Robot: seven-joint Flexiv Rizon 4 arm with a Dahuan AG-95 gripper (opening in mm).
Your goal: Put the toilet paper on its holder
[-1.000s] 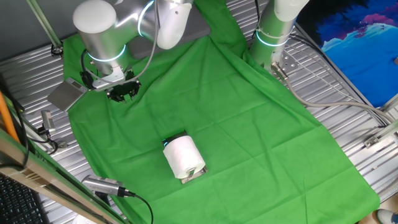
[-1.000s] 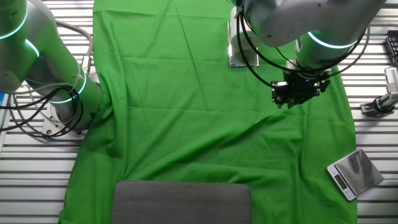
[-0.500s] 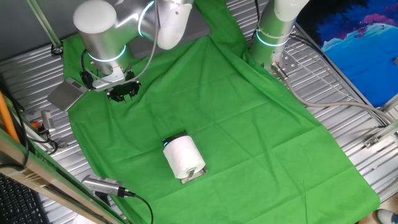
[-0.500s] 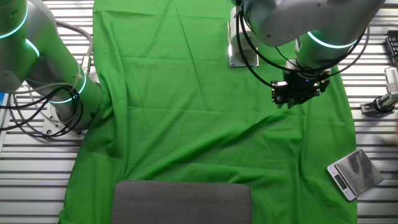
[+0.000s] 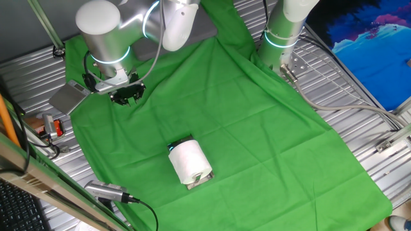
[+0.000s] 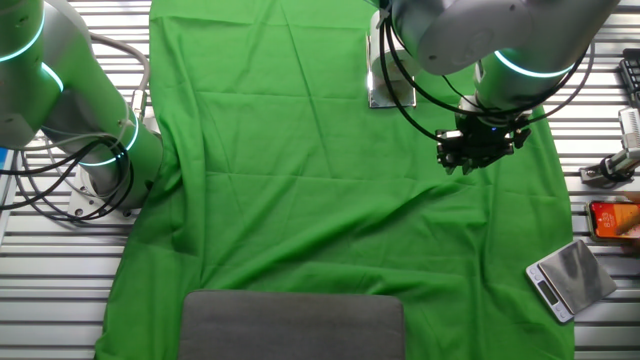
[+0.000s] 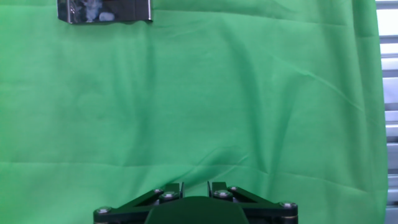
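Observation:
The toilet paper, a white roll, lies over the chrome holder on the green cloth, and both the holder's far and near ends show under it. My gripper hangs above the cloth's far left part, well apart from the roll, nearly closed with nothing in it. In the other fixed view the gripper is to the right of and below the holder, and my arm hides most of the roll. In the hand view the shiny holder shows at the top left edge, far from the gripper.
A dull grey scale lies partly on the cloth's edge beside my gripper, also visible as the scale. An orange-red object sits just beyond it. A second arm's base stands at the far edge. A grey pad lies on the cloth.
An orange-red object has come into view at the table's edge near the scale. My arm, the roll and the holder have not moved.

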